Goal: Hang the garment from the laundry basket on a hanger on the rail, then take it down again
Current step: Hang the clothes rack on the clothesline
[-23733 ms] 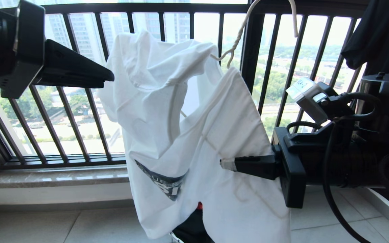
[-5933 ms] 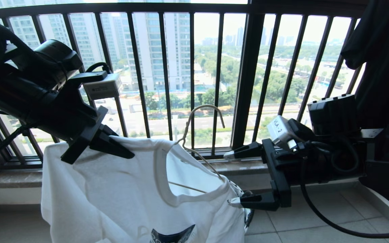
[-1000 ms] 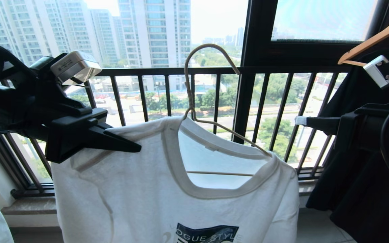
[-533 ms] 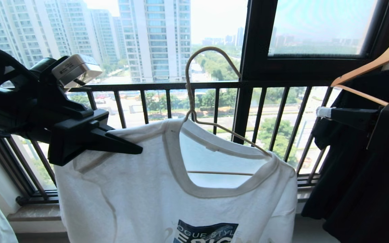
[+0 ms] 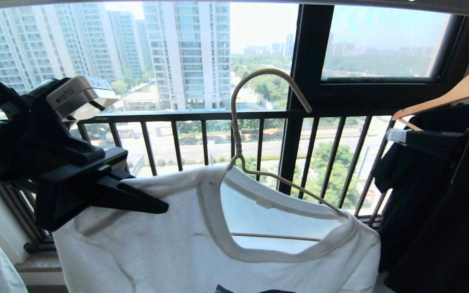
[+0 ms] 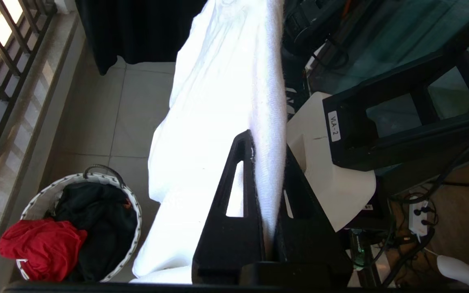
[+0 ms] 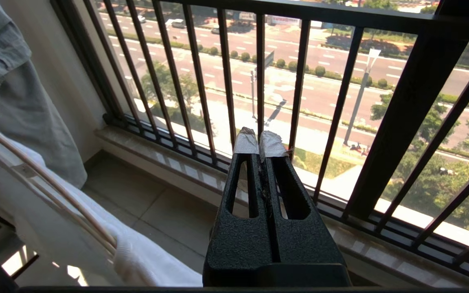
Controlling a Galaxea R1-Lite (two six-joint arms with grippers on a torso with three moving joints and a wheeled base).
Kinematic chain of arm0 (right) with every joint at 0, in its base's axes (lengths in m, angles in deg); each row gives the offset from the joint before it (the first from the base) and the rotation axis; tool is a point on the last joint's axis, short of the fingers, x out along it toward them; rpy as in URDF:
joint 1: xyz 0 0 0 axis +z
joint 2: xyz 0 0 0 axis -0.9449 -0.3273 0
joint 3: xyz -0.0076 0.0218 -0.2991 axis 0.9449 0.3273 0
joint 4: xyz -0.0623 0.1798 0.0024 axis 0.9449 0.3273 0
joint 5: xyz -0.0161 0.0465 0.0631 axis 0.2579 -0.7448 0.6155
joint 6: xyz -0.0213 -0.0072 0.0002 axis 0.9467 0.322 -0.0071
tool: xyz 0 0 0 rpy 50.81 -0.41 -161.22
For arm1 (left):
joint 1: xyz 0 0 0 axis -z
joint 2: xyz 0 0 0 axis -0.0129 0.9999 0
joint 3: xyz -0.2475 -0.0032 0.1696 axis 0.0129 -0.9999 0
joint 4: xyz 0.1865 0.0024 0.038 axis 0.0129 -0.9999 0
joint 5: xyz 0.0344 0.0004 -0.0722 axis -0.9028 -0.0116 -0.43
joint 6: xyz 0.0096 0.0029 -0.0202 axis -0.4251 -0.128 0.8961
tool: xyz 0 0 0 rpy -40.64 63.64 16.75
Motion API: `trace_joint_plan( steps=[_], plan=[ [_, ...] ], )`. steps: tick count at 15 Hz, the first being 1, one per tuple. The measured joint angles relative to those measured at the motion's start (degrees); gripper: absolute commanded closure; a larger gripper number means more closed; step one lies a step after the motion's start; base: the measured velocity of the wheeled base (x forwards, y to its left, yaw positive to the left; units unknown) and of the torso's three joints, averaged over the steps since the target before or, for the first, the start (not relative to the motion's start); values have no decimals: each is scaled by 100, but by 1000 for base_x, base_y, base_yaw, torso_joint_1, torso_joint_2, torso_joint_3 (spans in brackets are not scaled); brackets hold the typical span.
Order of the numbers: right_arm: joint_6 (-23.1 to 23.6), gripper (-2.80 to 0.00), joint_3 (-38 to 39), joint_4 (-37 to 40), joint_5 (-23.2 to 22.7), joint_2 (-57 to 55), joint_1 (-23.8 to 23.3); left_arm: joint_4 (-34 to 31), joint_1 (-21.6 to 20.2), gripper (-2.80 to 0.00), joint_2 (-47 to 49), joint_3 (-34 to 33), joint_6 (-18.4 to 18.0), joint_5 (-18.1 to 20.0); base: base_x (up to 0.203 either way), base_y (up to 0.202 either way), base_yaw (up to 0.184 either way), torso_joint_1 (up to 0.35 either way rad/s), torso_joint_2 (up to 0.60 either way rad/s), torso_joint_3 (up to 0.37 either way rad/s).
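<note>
Hanging in mid-air in front of the dark balcony railing point(image 5: 259, 116), the white T-shirt point(image 5: 169, 252) is carried on the cream wire hanger point(image 5: 238, 158), not on any rail. The left gripper point(image 5: 153, 203) is seen clamped shut on the shirt's shoulder and the hanger end under it; in the left wrist view the fabric point(image 6: 234, 93) is pinched between the two black fingers point(image 6: 234, 211) and drops toward the floor. The hanger's long axis runs roughly level across the head view, dipping slightly toward the robot's right; its twisted neck stands upright and the hook opens toward the right, free of everything. The collar faces the camera, with the hanger's bottom wire visible through it. The right gripper point(image 7: 259, 144) is held apart at the right, jaws pressed together on nothing, pointing at the railing. A wooden hanger point(image 5: 458, 91) carrying a black garment point(image 5: 434, 211) is seen at far right. The laundry basket point(image 6: 134, 211) sits on the floor below, with red and black clothes inside.
</note>
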Motion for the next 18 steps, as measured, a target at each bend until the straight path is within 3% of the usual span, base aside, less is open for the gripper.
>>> trace_joint_plan(
  steps=[6,9,18],
  plan=[
    [0,0,11,-11,0,69,-6,9,0,0,-573,-579,96,2,0,0,0,155,-324,-172],
    [0,0,22,-11,-2,95,-3,11,-109,0,-621,-610,102,0,0,0,0,155,-315,-164],
    [9,0,99,-51,-3,165,-3,-13,-269,0,-374,-404,292,-53,0,0,0,5,-10,-5]
  ],
)
